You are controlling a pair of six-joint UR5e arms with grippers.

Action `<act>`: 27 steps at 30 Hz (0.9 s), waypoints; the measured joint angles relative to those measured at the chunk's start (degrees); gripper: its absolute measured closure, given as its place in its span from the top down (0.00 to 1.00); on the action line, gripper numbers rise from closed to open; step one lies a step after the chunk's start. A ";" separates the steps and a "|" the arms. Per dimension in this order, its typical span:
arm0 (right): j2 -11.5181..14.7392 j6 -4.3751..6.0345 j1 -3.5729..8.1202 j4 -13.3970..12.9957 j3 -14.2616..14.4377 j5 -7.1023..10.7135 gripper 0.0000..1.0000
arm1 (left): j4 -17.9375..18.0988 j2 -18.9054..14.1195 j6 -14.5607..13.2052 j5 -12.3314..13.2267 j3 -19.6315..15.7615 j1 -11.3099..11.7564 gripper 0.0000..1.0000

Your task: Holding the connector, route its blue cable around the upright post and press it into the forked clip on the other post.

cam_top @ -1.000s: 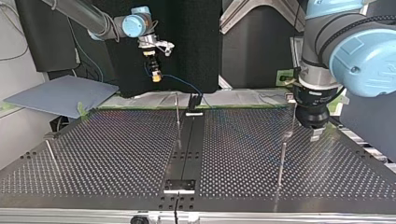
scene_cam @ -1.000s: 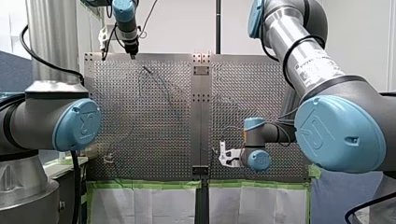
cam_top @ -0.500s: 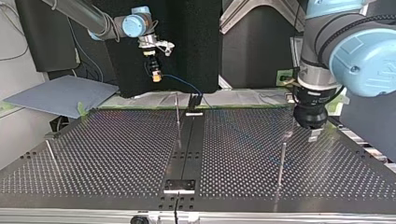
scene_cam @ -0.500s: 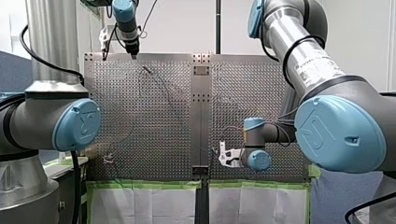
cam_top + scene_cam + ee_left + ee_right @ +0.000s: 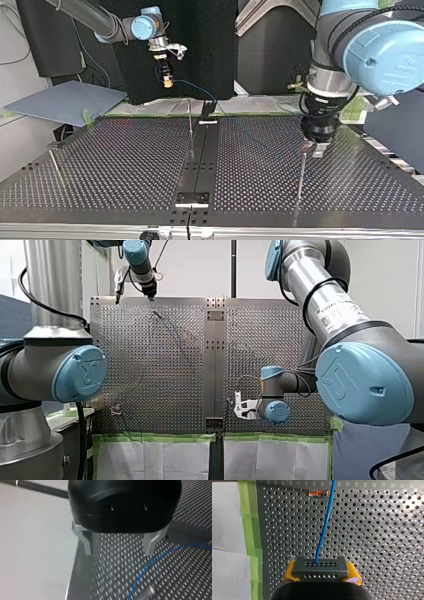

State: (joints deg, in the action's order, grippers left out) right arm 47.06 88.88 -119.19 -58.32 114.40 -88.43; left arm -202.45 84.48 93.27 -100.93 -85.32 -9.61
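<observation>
Connector (image 5: 321, 568) sits clamped between the yellow-padded right fingers (image 5: 290, 572), and its blue cable (image 5: 324, 527) runs straight ahead over the perforated table (image 5: 374, 542). In the top view this hold hangs high above the table's far edge. The metal left fingers (image 5: 87, 543) are spread wide and empty, low over the table near an upright post (image 5: 300, 172) — the cable passes close by one fingertip.

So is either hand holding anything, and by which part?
The right hand grips the connector by its two ends, between yellow pads; its blue cable runs out ahead. The left hand is open, holding nothing.
</observation>
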 joint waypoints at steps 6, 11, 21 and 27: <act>0.00 0.05 -0.03 -0.01 0.00 0.00 0.02 | 3.06 0.65 -2.85 -0.53 0.00 -2.95 0.98; 0.00 0.42 -0.04 -0.39 0.00 0.00 0.02 | 5.12 2.34 -4.19 -2.29 0.00 -5.01 0.98; -0.03 0.61 -0.04 -0.75 0.00 0.24 0.02 | 9.69 6.88 -4.45 -6.84 0.01 -9.61 0.98; -0.05 0.66 -0.11 -0.91 0.00 0.50 0.02 | 12.95 10.15 -5.65 -10.10 0.00 -12.87 0.98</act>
State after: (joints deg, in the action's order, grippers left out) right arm 47.01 89.53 -119.30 -59.23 114.40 -87.92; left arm -189.50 94.63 87.62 -111.03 -85.32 -22.48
